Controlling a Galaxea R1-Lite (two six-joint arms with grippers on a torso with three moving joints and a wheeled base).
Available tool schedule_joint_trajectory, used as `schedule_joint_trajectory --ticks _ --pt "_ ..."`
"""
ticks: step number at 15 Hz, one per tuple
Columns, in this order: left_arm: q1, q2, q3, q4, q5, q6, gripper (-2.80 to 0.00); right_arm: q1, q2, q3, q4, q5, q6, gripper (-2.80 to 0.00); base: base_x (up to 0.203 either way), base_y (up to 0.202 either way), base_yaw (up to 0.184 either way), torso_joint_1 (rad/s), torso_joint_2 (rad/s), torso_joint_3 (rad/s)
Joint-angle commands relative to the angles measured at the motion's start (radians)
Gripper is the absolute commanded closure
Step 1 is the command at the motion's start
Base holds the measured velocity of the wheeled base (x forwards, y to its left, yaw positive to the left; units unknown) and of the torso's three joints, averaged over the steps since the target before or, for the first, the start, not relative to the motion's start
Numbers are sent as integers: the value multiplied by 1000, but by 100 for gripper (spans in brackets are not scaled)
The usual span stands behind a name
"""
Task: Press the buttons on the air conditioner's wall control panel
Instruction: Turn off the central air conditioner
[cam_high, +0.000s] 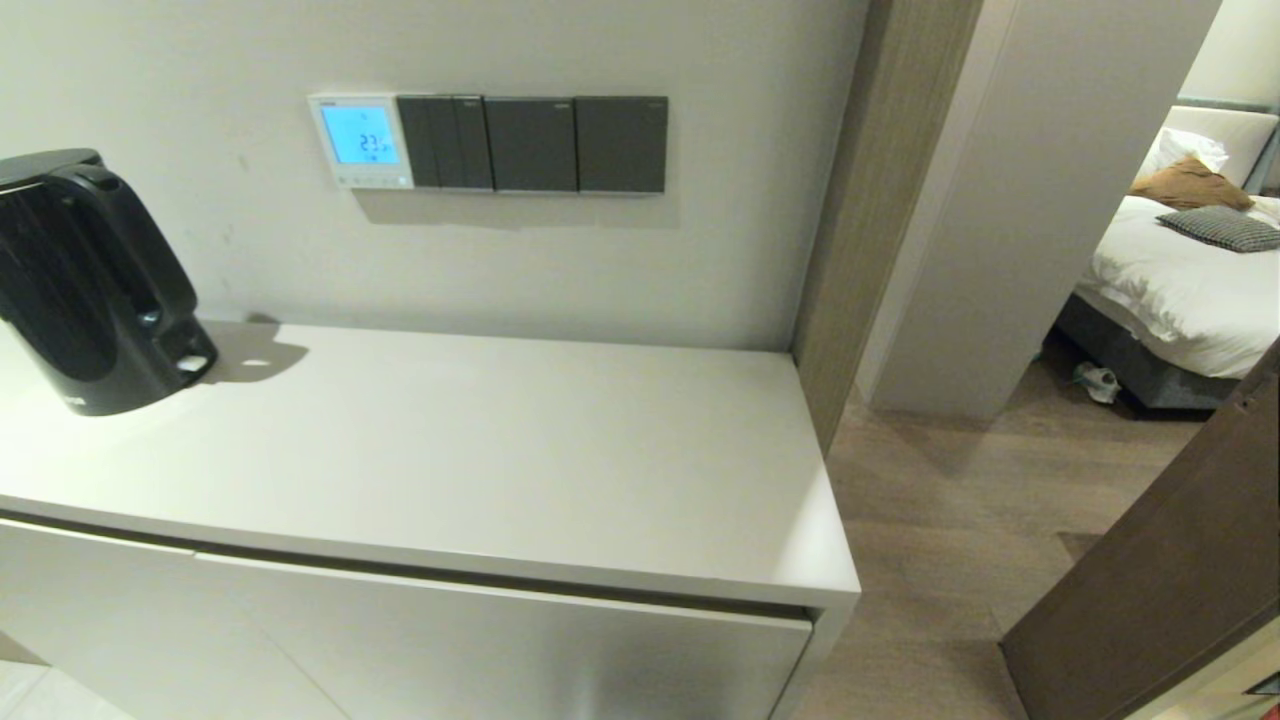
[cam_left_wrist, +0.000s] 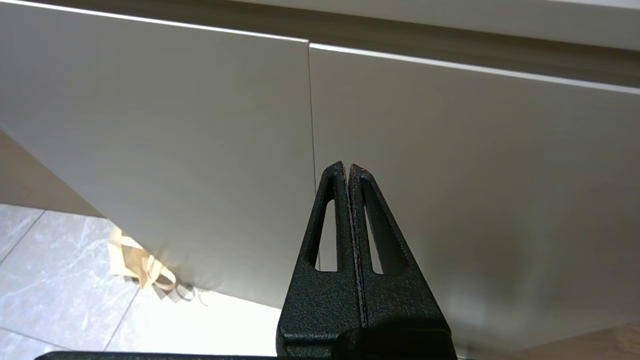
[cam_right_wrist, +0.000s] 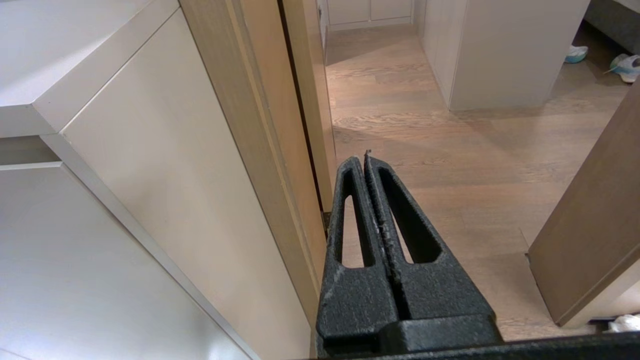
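Note:
The air conditioner's control panel (cam_high: 360, 140) is a white wall unit with a lit blue screen reading 23 and a row of small buttons (cam_high: 368, 181) under it. It hangs on the wall above the cabinet top. Neither arm shows in the head view. My left gripper (cam_left_wrist: 347, 167) is shut and empty, low in front of the cabinet doors (cam_left_wrist: 200, 150). My right gripper (cam_right_wrist: 361, 158) is shut and empty, low beside the cabinet's right end (cam_right_wrist: 165, 165), over the wooden floor.
Dark grey switch plates (cam_high: 545, 144) sit right of the panel. A black kettle (cam_high: 90, 280) stands at the left on the white cabinet top (cam_high: 480, 450). A wooden door frame (cam_high: 880, 200) borders the cabinet's right; a brown door (cam_high: 1170, 580) stands open at the far right.

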Motion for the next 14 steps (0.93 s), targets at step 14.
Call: schedule_joint_trajectory --ticks 14 --pt "-3 -168 15 57 -71 82 0 0 1 2 0 0 1 0 0 0 0 0 0 0"
